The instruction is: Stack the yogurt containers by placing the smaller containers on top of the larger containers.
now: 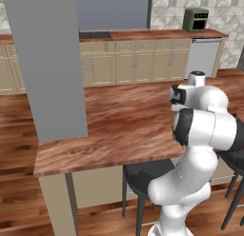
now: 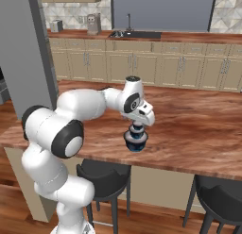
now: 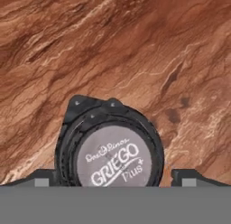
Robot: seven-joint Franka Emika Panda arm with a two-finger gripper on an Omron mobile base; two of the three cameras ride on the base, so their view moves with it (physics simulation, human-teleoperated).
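Note:
The yogurt containers stand stacked on the wooden island counter (image 2: 189, 129), close to its front edge. The widest dark blue cup (image 2: 136, 143) is at the bottom, with a narrower dark cup (image 2: 136, 131) on top; I cannot tell how many are in the stack. My gripper (image 2: 136, 127) hangs straight over the stack, open, with its fingers on either side of the upper cup and apart from it. In the hand view the grey lid (image 3: 113, 162) reading "GRIEGO" lies between my spread fingertips (image 3: 43, 177), and a wider dark rim (image 3: 65, 142) shows under it.
A grey pillar (image 2: 23, 49) rises at the counter's left end. Dark stools (image 2: 101, 174) (image 2: 220, 195) stand under the front edge. Cabinets with a sink (image 2: 134, 35) line the back wall, and a green toaster oven (image 1: 196, 19) sits on the far counter.

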